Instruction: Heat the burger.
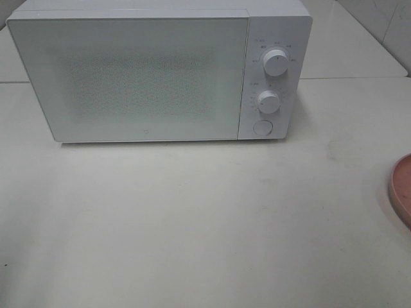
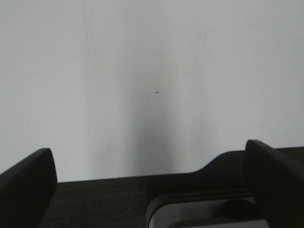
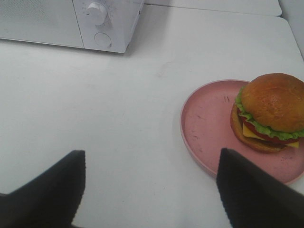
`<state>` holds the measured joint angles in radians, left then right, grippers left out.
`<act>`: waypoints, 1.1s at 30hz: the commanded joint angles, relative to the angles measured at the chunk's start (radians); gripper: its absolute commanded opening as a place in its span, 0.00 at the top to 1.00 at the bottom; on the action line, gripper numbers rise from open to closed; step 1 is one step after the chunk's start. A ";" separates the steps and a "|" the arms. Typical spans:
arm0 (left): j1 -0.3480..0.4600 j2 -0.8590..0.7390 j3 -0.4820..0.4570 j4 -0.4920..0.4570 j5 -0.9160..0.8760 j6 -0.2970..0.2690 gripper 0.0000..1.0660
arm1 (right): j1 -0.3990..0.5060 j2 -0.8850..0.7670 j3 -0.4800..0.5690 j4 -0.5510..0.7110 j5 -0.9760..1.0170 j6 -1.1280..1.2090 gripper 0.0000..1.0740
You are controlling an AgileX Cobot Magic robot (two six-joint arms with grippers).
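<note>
The burger [image 3: 270, 111], with a golden-brown bun, green lettuce and yellow cheese, sits on a pink round plate [image 3: 209, 128] in the right wrist view. Only the plate's edge [image 1: 401, 189] shows at the right border of the high view, and the burger is out of that view. My right gripper [image 3: 152, 190] is open and empty, above the table, short of the plate. My left gripper [image 2: 152, 185] is open and empty over bare white table. The white microwave [image 1: 154, 74] stands at the back with its door shut. Neither gripper shows in the high view.
The microwave has two knobs [image 1: 275, 62] and a round button [image 1: 262, 127] on its right panel; the panel also shows in the right wrist view [image 3: 102, 23]. The white table [image 1: 192, 224] spreads in front of it. A table seam runs behind the microwave.
</note>
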<state>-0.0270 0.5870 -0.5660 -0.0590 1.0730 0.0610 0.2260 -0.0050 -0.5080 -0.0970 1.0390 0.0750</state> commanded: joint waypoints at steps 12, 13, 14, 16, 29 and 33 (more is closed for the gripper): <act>0.001 -0.353 0.069 -0.016 -0.035 -0.022 0.06 | -0.004 -0.025 0.002 0.001 -0.002 -0.015 0.30; 0.001 -0.360 0.069 -0.016 -0.035 -0.022 0.06 | -0.004 -0.025 0.002 0.001 -0.002 -0.015 0.30; 0.001 -0.360 0.069 -0.016 -0.035 -0.022 0.06 | -0.004 -0.025 0.002 0.001 -0.002 -0.015 0.30; 0.001 -0.394 0.069 -0.016 -0.035 -0.022 0.06 | -0.004 -0.025 0.002 0.001 -0.002 -0.017 0.30; 0.078 -0.532 0.069 -0.029 -0.036 -0.022 0.06 | -0.004 -0.025 0.002 0.001 -0.002 -0.016 0.30; 0.102 -0.624 0.069 -0.028 -0.036 -0.021 0.06 | -0.004 -0.025 0.002 0.001 -0.002 -0.016 0.30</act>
<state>0.0700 0.0130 -0.5000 -0.0740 1.0450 0.0470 0.2260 -0.0050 -0.5080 -0.0970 1.0390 0.0750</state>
